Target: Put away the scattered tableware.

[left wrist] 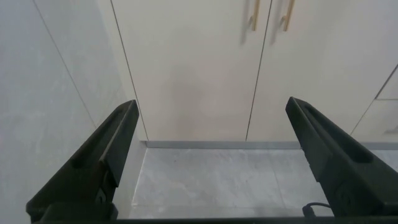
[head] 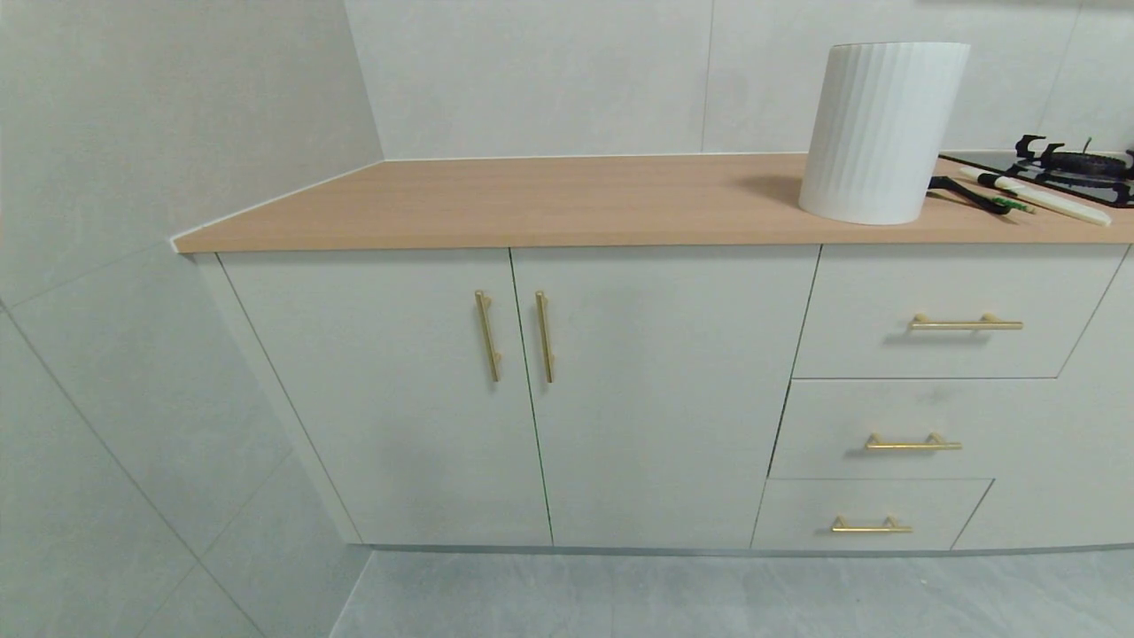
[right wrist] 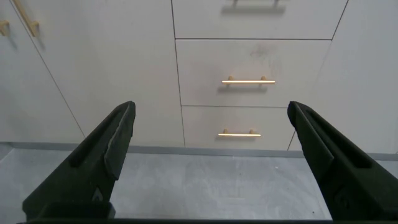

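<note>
1. Head view: the utensils (head: 1059, 203) lie on the wooden countertop (head: 532, 199), between a white ribbed container (head: 881, 133) and the stove burner (head: 1081, 164).
2. The left gripper (left wrist: 210, 109) is spread wide, low before the cabinet doors (left wrist: 193, 68).
3. The right gripper (right wrist: 210, 109) is spread wide, facing the drawers (right wrist: 249, 71).

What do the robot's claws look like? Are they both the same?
Yes, they match. The left claw and the right claw each have two matte black fingers. They are long and flat-sided, thick at the base and narrowing to a blunt tip, like wedges. A thin black cable curls by the left claw's base.
</note>
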`<state>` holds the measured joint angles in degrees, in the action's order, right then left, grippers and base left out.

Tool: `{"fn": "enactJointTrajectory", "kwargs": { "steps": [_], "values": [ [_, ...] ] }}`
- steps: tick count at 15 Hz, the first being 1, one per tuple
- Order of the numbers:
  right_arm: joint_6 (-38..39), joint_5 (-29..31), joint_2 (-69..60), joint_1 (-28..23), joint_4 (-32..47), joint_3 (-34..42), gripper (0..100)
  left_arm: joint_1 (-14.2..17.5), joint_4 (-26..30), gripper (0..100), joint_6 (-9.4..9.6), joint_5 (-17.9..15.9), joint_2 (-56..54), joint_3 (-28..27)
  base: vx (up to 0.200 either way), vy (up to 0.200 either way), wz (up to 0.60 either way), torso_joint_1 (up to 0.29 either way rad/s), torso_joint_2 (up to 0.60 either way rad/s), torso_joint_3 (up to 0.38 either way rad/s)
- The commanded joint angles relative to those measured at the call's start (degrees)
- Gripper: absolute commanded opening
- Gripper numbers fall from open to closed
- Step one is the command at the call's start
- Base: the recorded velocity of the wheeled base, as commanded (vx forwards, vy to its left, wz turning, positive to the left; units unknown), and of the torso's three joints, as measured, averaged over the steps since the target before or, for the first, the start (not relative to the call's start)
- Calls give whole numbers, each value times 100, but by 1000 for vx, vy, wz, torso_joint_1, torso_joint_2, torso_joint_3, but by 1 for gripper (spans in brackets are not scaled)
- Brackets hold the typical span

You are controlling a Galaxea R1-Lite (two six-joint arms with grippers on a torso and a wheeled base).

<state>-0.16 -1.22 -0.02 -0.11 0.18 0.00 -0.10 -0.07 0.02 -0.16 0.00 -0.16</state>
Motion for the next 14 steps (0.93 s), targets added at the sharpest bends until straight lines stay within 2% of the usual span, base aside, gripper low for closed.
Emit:
{"fn": "enactJointTrajectory", "kwargs": {
  "steps": [1,5,14],
  "values": [
    [-2,-1,11,2,8,0,100,1,-1,100,6,-2,9,-2,0,0,0,0,0,0],
    [-2,-1,11,2,8,0,100,1,-1,100,6,-2,9,-2,0,0,0,0,0,0],
    [7,-1,11,2,8,0,100,1,-1,100,6,-2,9,-2,0,-200,0,4,5,2]
  ]
}}
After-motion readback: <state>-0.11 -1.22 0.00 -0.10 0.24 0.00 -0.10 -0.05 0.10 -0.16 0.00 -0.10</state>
